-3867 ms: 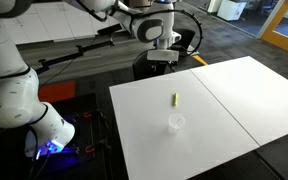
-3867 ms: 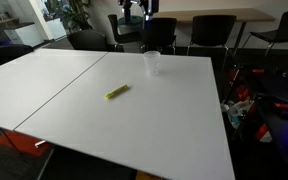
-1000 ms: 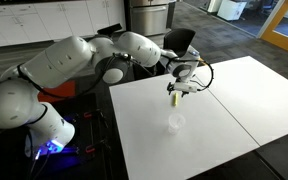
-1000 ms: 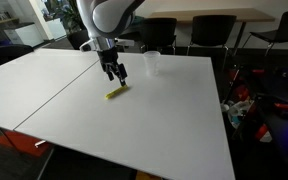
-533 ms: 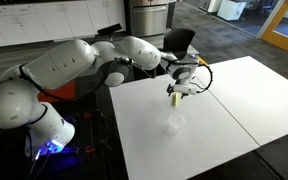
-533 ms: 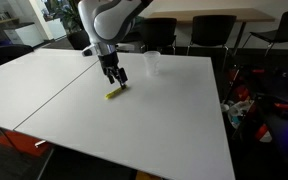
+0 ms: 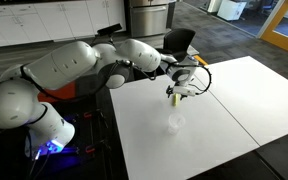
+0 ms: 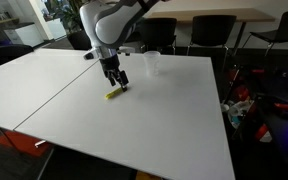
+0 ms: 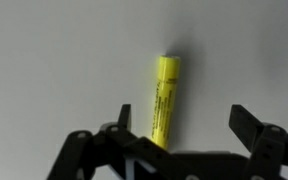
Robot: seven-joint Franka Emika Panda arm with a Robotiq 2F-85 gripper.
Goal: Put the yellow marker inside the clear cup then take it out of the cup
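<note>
Gripper [image 8: 117, 83] jaws spread wide, lower than before over yellow marker [image 9: 165, 100], clear cup [image 8: 152, 63] unmoved

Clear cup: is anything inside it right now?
Nothing shows inside the clear cup, and nothing covers it, though it is small and faint. The yellow marker lies on the table beneath the open pincer.

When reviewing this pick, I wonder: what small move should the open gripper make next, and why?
Probably lower the gripper slightly: in the wrist view its open jaws flank the short bright yellow marker lying flat on the white table, seemingly untouched.
</note>
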